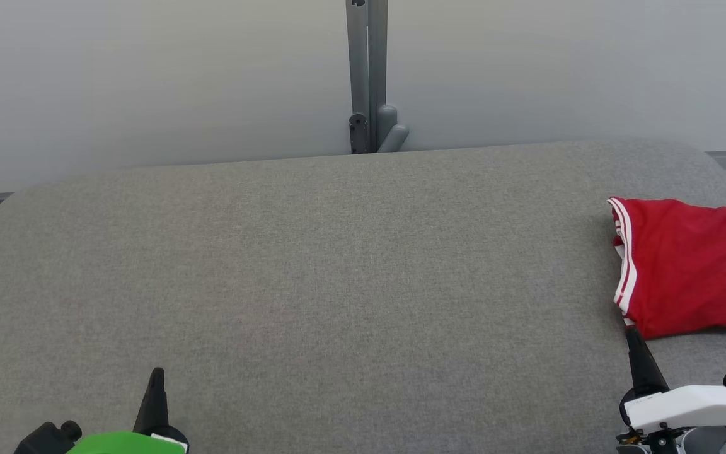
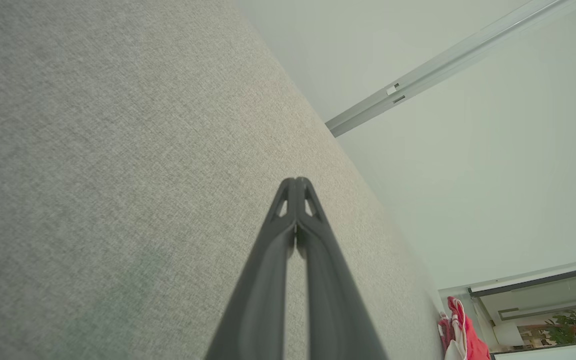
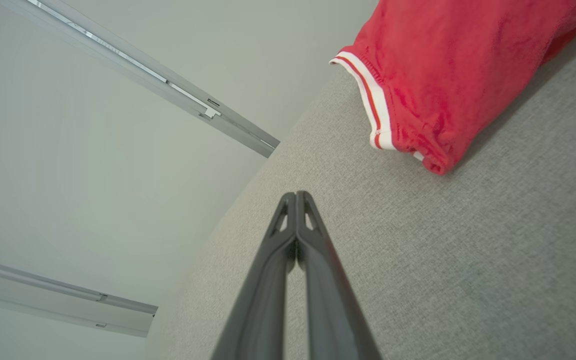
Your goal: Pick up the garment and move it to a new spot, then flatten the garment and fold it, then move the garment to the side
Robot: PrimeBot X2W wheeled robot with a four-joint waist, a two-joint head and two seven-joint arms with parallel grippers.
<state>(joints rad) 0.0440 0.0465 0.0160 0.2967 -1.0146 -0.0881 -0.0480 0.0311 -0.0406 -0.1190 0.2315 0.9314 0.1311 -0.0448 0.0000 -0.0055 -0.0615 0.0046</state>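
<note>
Both your hands are pinched fully closed with nothing in them: left hand [image 1: 157,373] low over the bare grey desk [image 1: 338,265], right hand [image 1: 631,334] pointing at the red garment [image 1: 691,265]. The garment lies just ahead of your right hand and a touch outboard. It's a compact bundle with its white-striped hem facing your left hand, and it runs off past the head view's edge. I'd judge it's either folded and set aside, so nearly finished, or waiting for the first pickup; the pictures don't settle which. Room is generous: everything between your two hands and ahead of the left one lies bare. Mind the desk's rounded far edge and the grey post [image 1: 367,75] beyond it.
</note>
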